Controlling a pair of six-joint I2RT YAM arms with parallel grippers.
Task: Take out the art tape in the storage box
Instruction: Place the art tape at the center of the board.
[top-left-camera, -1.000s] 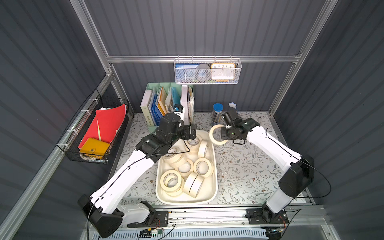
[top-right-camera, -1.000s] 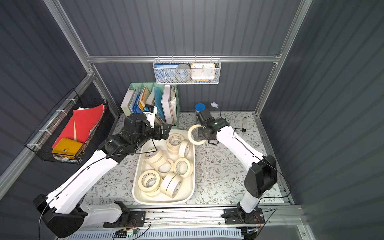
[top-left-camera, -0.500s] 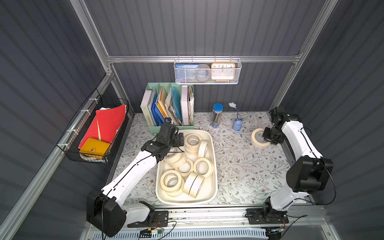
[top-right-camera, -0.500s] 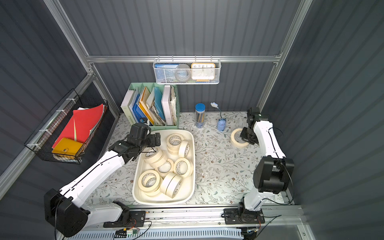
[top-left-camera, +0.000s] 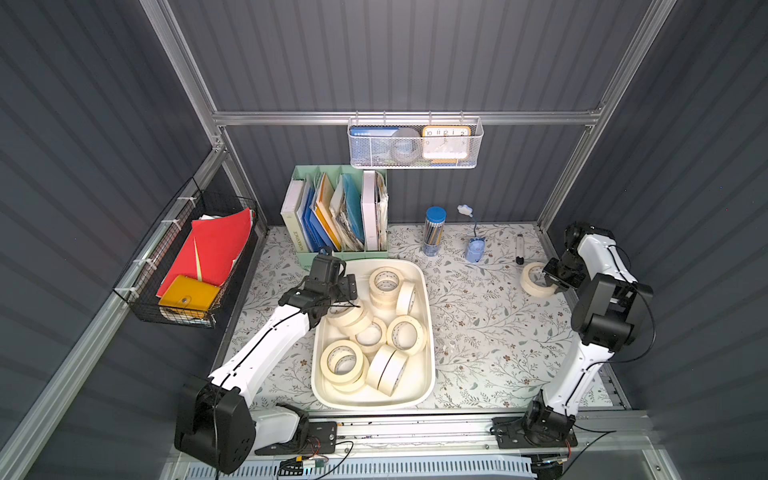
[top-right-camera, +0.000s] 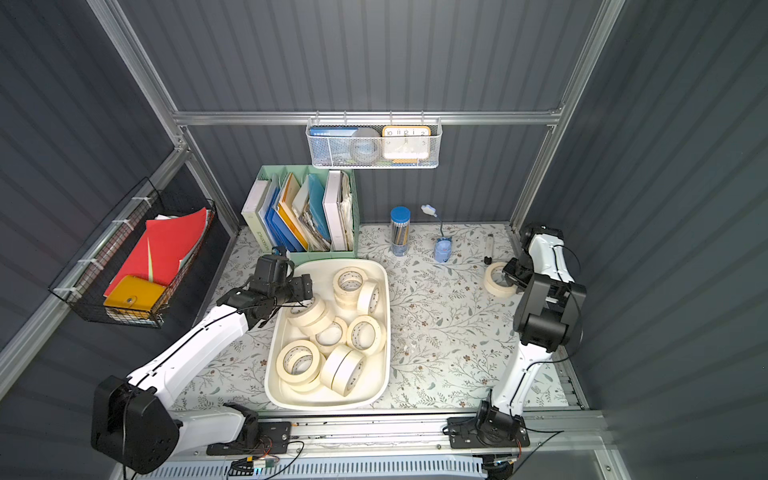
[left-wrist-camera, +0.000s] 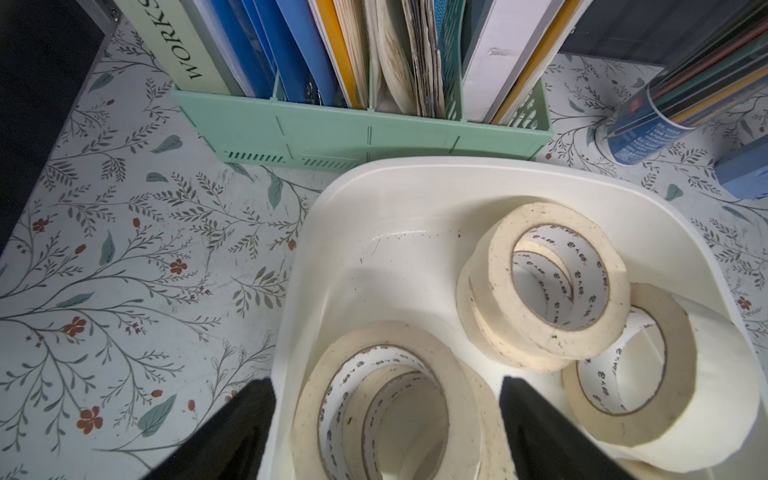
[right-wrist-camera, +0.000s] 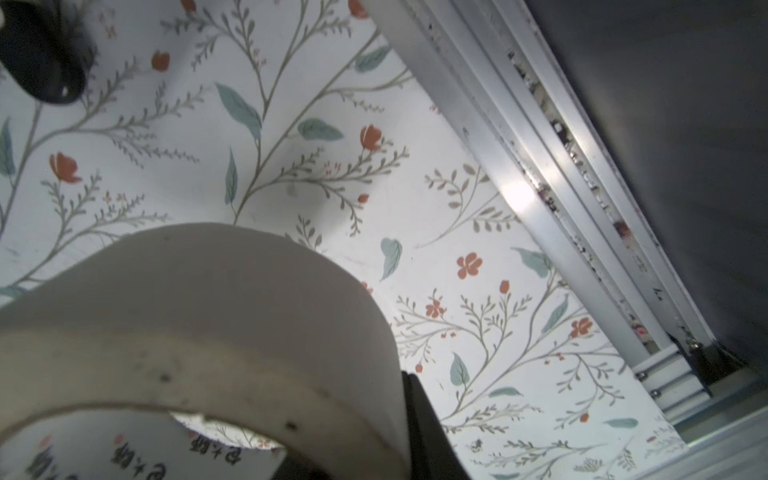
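— One art tape roll (top-left-camera: 527, 286) is pinched by the right gripper (top-left-camera: 552, 279), at the right of both top views, outside the storage box (top-left-camera: 374, 402).
— Other rolls (top-left-camera: 390, 370) are seen inside; left gripper (left-wrist-camera: 386, 419) jaws are spread over them.

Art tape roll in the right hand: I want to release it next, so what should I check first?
1. The right hand is shut on the art tape roll: ok.
2. The art tape roll is outside the storage box: ok.
3. It rests on the table: cannot tell.
4. It lies apart from the black pen: ok.
5. The left hand is open over a boxed roll: ok.
6. Its fingers clear the box rim: cannot tell; one finger lines up with the rim.
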